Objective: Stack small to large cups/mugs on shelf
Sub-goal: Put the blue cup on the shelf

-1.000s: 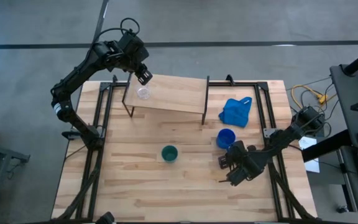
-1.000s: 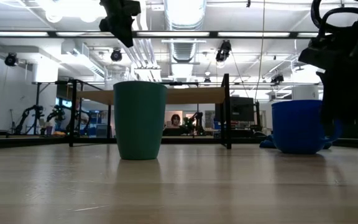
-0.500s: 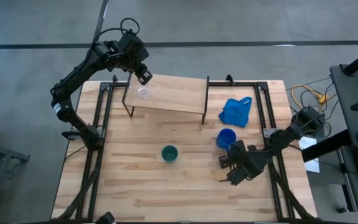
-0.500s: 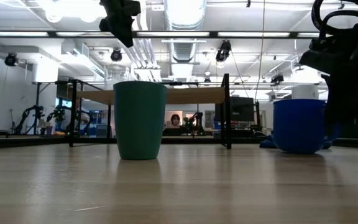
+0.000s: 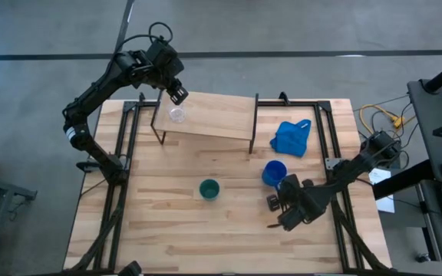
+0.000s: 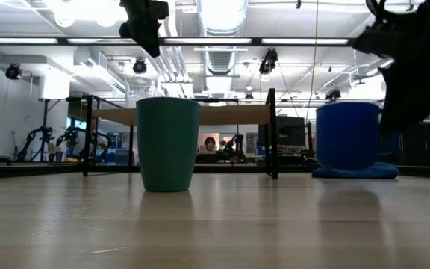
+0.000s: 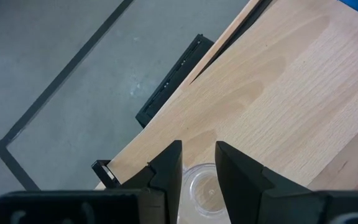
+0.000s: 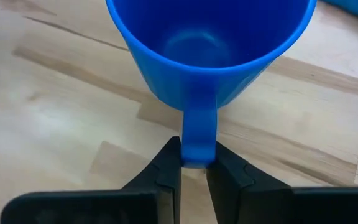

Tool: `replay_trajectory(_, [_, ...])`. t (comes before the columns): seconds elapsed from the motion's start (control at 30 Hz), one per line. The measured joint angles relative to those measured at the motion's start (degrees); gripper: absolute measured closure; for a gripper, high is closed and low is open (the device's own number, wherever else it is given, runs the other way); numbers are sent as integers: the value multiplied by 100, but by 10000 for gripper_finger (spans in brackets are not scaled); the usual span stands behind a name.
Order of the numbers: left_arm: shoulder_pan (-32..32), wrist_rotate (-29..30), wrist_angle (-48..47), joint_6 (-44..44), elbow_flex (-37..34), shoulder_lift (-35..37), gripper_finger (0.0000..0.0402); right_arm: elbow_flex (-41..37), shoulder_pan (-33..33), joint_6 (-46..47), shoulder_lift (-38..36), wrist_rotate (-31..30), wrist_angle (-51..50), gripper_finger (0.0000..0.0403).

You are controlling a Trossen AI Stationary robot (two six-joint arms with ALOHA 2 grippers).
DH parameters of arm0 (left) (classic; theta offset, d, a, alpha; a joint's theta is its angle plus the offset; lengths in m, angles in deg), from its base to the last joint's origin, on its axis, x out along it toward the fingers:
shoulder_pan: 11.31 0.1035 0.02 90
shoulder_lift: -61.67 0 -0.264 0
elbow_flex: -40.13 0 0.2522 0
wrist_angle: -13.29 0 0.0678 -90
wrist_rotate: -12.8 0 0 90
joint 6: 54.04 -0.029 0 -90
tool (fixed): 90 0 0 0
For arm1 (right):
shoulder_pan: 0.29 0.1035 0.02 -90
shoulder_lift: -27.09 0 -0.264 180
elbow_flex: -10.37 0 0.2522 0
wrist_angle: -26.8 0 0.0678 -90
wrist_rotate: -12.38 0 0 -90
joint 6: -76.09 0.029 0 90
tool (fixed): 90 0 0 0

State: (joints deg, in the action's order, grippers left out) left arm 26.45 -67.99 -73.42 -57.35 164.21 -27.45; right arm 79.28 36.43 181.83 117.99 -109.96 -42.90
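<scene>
The task looks roughly a third done. The clear glass cup (image 5: 176, 115) already stands on the shelf (image 5: 213, 116), near its end by the left end effector (image 5: 178, 94), which hangs just above and behind the cup with its fingers (image 7: 166, 171) parted and nothing between them; in the left wrist view the cup (image 7: 202, 186) shows through the gap, just below the fingertips and close to the shelf's edge.

The right end effector (image 5: 275, 201) is clamped on the handle (image 8: 197, 134) of the blue mug (image 5: 275, 173); the right wrist view shows both fingers (image 8: 166, 168) pressed against the handle's sides. In the low view the mug (image 6: 348, 136) appears lifted slightly off the table (image 5: 167, 230), its base clear of the boards. The dark green cup (image 5: 209, 188) stands untouched on the table, well apart from both end effectors, toward the middle.

Left to do, by my reading: carry the mug to the shelf and deal with the green cup after it.

For room, the shelf beyond the glass cup is bare along most of its length, so a landing place is easy. The blue cloth (image 5: 291, 136) lies just beyond the mug, to the right of the shelf's nearer end, beside the shelf's dark leg (image 5: 253, 126); the mug must rise above the shelf edge and pass clear of both.
</scene>
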Motion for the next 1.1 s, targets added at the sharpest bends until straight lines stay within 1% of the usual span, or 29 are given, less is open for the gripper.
replay_trajectory(0.27, [-2,0,4,-2,0,0,319,875,0,-727,-2,-108,-593,357])
replay_trajectory(0.47, [-2,0,9,-2,9,0,319,1662,-73,-1546,-9,-688,-894,357])
replay_trajectory(0.63, [-2,0,6,-4,4,0,319,2186,-384,-2574,-9,-790,-1012,357])
replay_trajectory(0.83, [-2,0,4,-7,11,0,319,2576,-864,-3635,-9,-842,-988,357])
replay_trajectory(1.1, [-7,0,63,-4,4,0,319,3006,-1681,-4503,-9,-842,-902,357])
